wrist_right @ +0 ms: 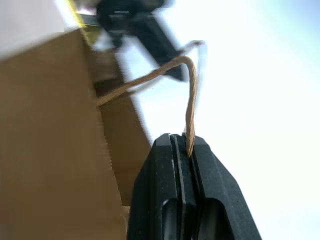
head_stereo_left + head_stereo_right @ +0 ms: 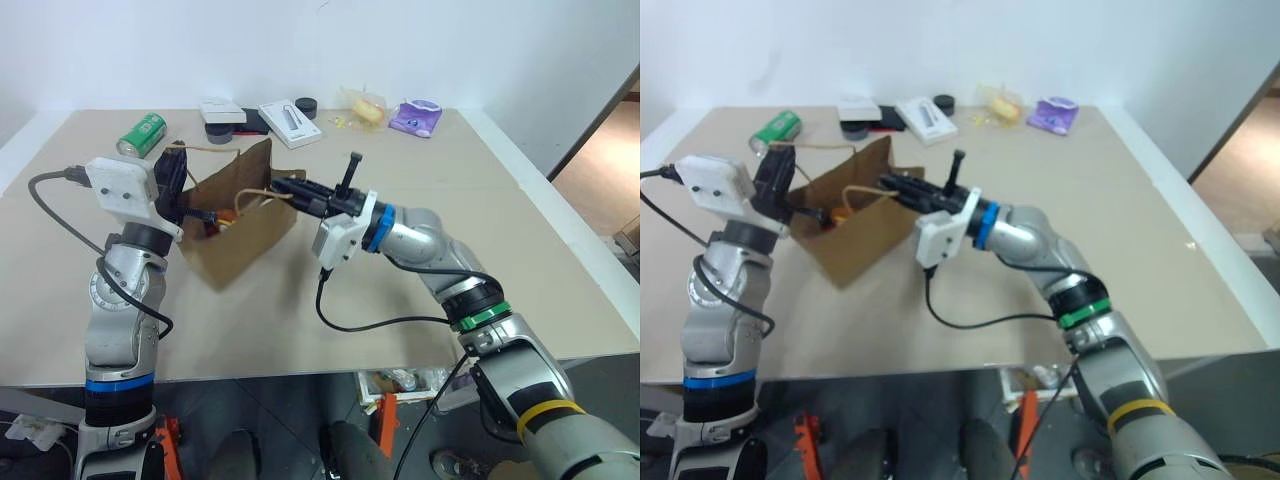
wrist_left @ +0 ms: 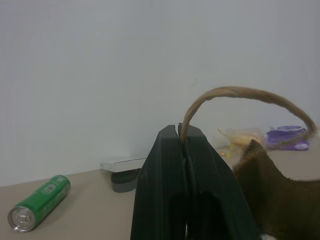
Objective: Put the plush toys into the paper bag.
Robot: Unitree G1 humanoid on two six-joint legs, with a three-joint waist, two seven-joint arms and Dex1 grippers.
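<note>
left pincer (image 3: 182, 131): pressed together on one twisted cord handle (image 3: 240, 95) of the paper bag, raised above the tabletop at the bag's left side.
right pincer (image 1: 186, 142): pressed together on the other cord handle (image 1: 190, 95), reaching in from the bag's right side.
tabletop (image 2: 470, 220): wide and beige, carrying everything else.
paper bag (image 2: 245, 235): brown kraft, near the middle-left of the tabletop, hung between the two pincers, its mouth pulled apart and tipped upward.
plush toys: something orange-yellow and red (image 2: 226, 217) shows just inside the bag's mouth; whether both toys lie there cannot be told.
white box (image 2: 290, 122): far side of the tabletop, beside a flat white item on a dark one (image 2: 222, 113).
green can (image 2: 141, 134): lying on its side at the far left, near the left pincer.
purple pouch (image 2: 417, 117): far right of the row.
wrapped yellowish item (image 2: 364, 107): just left of the purple pouch.
black round object (image 2: 306, 106): small, behind the white box.
</note>
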